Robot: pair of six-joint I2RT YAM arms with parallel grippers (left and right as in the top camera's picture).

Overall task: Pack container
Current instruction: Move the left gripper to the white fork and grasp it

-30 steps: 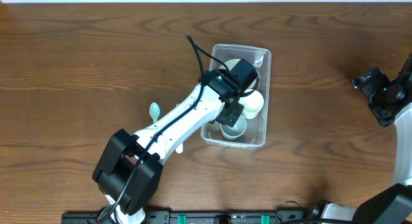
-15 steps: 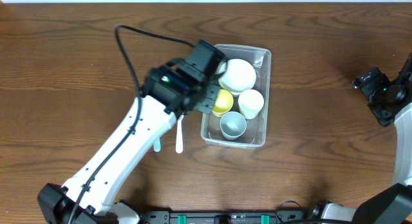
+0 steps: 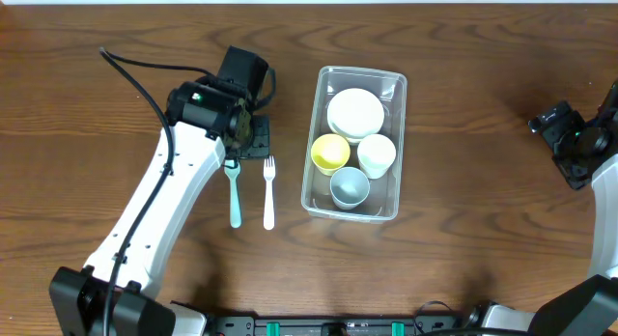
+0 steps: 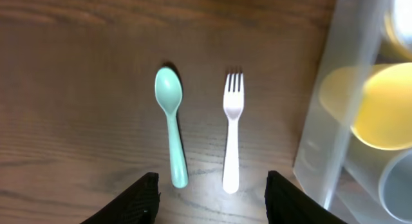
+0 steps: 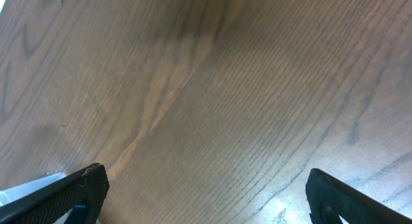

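Observation:
The clear rectangular container (image 3: pixel 314 133) stands right of centre. It holds a white bowl (image 3: pixel 355 114), a yellow cup (image 3: pixel 330 153), a white cup (image 3: pixel 377 154) and a grey-blue cup (image 3: pixel 350 187). A teal spoon (image 3: pixel 234 196) and a white fork (image 3: pixel 269 191) lie side by side on the table, left of it. My left gripper (image 3: pixel 253 139) hovers open and empty just behind their heads. In the left wrist view, the spoon (image 4: pixel 170 118) and fork (image 4: pixel 232 130) lie ahead of the left gripper (image 4: pixel 212 201), with the container wall (image 4: pixel 322 134) at right. My right gripper (image 3: pixel 565 143) is far right, open and empty.
The right wrist view shows only bare wooden table between the open right gripper (image 5: pixel 206 192) fingers, with a pale edge at the lower left corner (image 5: pixel 26 188). The table's far edge runs along the top of the overhead view.
My left arm has swung left from over the container to above the spoon and fork. The yellow cup, hidden under the gripper before, now shows standing in the container. The right arm has not moved.

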